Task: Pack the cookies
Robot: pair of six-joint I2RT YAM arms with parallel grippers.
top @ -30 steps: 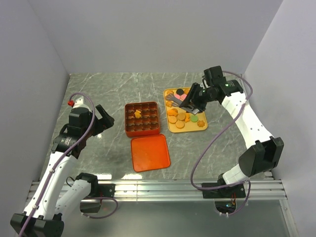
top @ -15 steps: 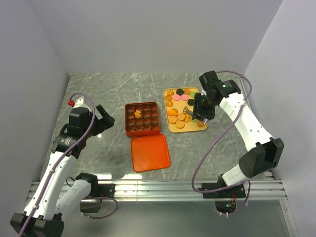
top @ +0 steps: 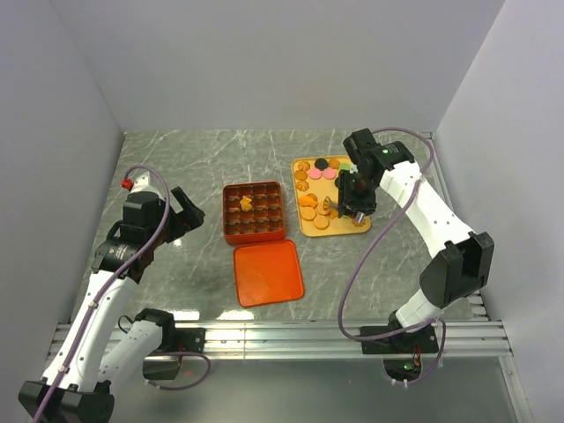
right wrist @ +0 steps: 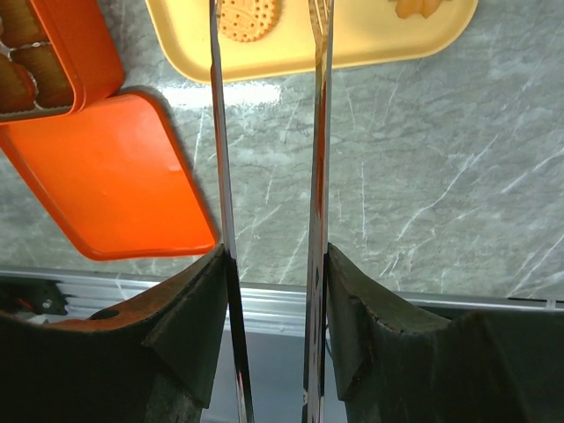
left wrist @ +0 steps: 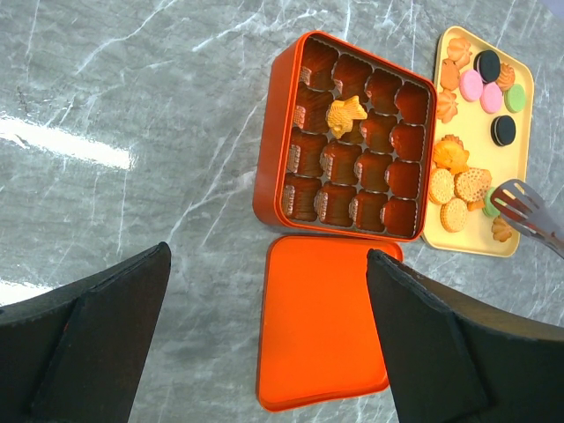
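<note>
Cookies (left wrist: 473,185) round, textured, yellow tray (right wrist: 352,35); right tool (right wrist: 275,264) pinches metal tongs (right wrist: 317,132); left tool (left wrist: 264,256) wide.

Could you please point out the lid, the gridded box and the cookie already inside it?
lid (left wrist: 326,322): left wrist view, middle of its flat face.
gridded box (left wrist: 271,189): left wrist view, on its outer side wall.
cookie (left wrist: 345,115): left wrist view, its middle.

counter: grey marbled counter (top: 211,159) | centre: orange-red gridded square box (top: 256,231), one tan cookie (top: 247,203) in a left-half cell | flat orange-red square lid (top: 269,271) just beside box's near edge | right: yellow rectangular tray (top: 339,230) carrying small mixed-colour cookies (top: 322,222) | right gripper (top: 345,204) above tray, clamping grey metal tongs (top: 330,208) | left gripper (top: 190,216) spread wide, left of box
</note>
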